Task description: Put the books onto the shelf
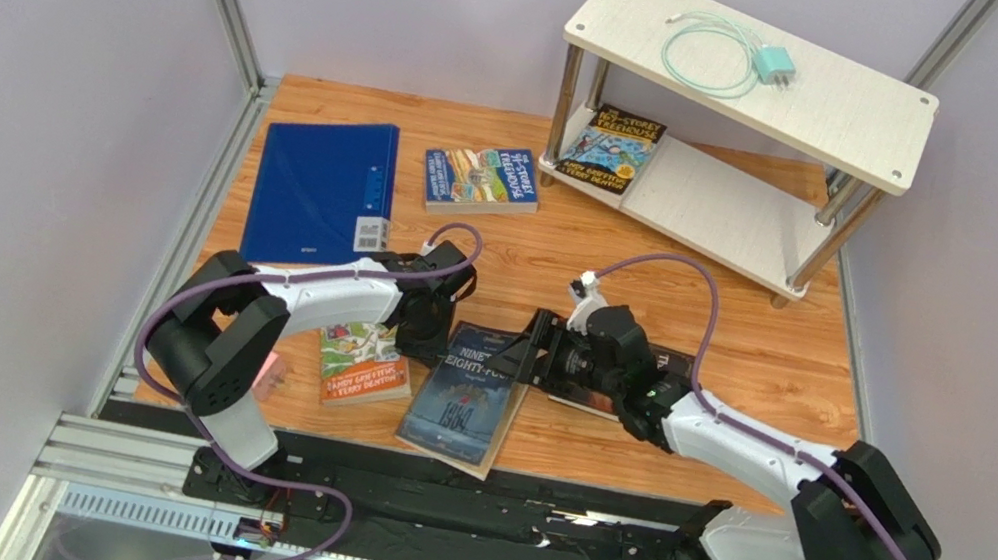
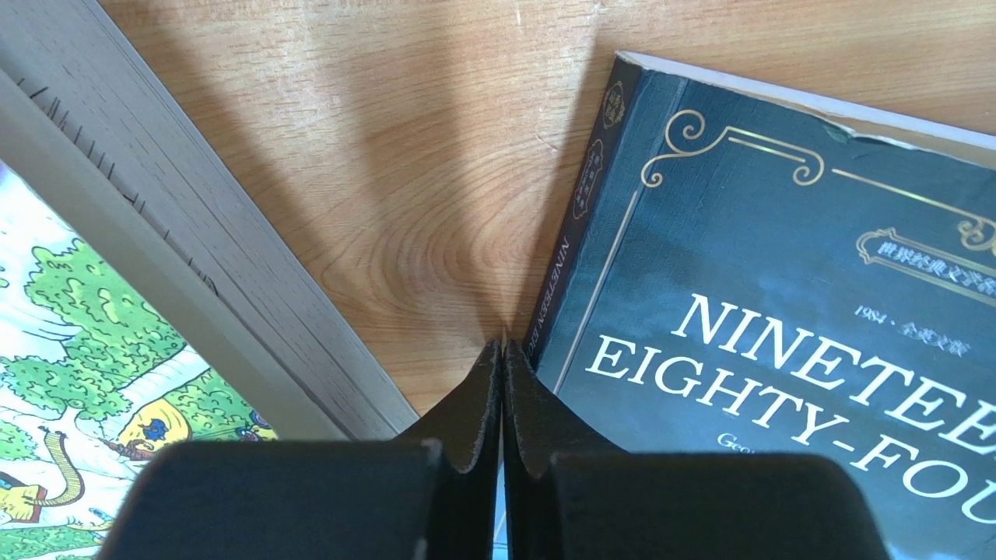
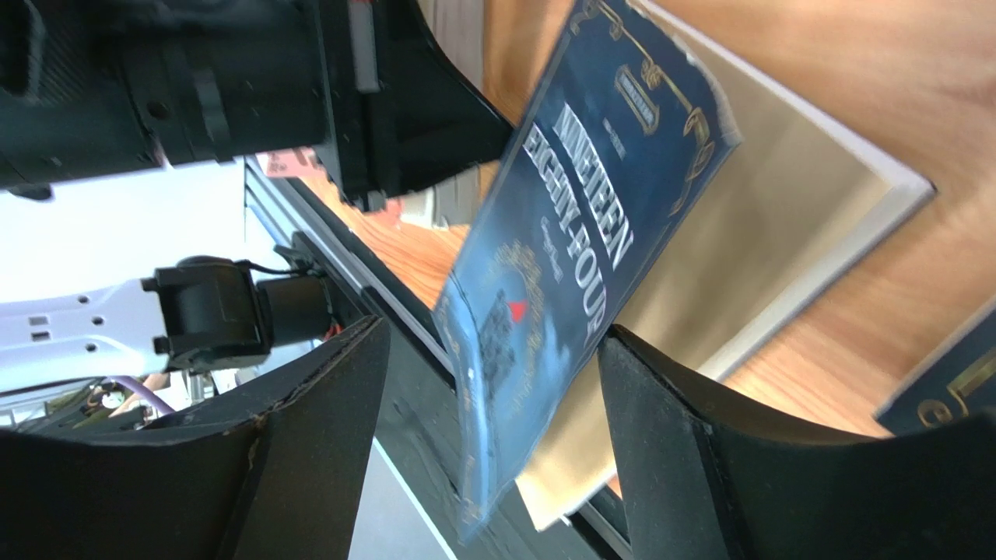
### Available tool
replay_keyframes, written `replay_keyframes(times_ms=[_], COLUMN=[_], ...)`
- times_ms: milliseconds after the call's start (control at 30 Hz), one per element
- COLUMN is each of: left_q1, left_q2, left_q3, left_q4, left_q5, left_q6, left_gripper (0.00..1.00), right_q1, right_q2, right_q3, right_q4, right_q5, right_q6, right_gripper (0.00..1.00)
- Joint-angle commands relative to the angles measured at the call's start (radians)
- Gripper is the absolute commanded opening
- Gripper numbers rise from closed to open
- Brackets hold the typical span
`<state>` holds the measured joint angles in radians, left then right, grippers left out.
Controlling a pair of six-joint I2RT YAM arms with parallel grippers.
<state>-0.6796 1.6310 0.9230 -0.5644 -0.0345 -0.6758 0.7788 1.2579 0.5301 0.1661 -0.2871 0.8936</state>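
Lower centre of the top view: Nineteen Eighty-Four [image 1: 462,403] lies on the table [image 1: 754,338] with its front cover lifted off the pages. The right gripper [image 3: 491,336] has its jaws apart, with the lifted cover between its fingers. The left gripper [image 2: 503,350] is closed on nothing, its tips at the table just beside the book's spine. Left of it lies the orange Treehouse book [image 1: 362,364]. Farther up lie the blue folder [image 1: 322,190] and a blue Treehouse book [image 1: 481,178]. Upper right: the shelf [image 1: 761,210], with a second blue Treehouse book [image 1: 614,148] on its lower board.
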Motion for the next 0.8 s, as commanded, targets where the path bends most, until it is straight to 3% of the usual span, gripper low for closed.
replay_keyframes(times_ms=[0, 433, 600, 767], left_q1=[-0.014, -0.012, -0.014, -0.014], left_q2=[0.01, -0.005, -0.016, -0.007], left_q3=[0.008, 0.025, 0.033, 0.028], left_q4=[0.017, 0.018, -0.005, -0.005], left_q5=[0.015, 0.015, -0.002, -0.002], left_q6=[-0.018, -0.013, -0.002, 0.002], left_gripper=[0.0, 0.0, 0.0, 0.0], right_q1=[0.01, 0.04, 0.048, 0.048], right_q2=[0.087, 0.331, 0.296, 0.138], right_q3=[0.085, 0.131, 0.157, 0.14], right_q4=[0.004, 0.052, -0.12, -0.33], right_q5=[0.005, -0.053, 0.034, 0.144], right_q6=[-0.024, -0.001, -0.022, -0.067], right_gripper=[0.7, 0.62, 0.63, 0.66])
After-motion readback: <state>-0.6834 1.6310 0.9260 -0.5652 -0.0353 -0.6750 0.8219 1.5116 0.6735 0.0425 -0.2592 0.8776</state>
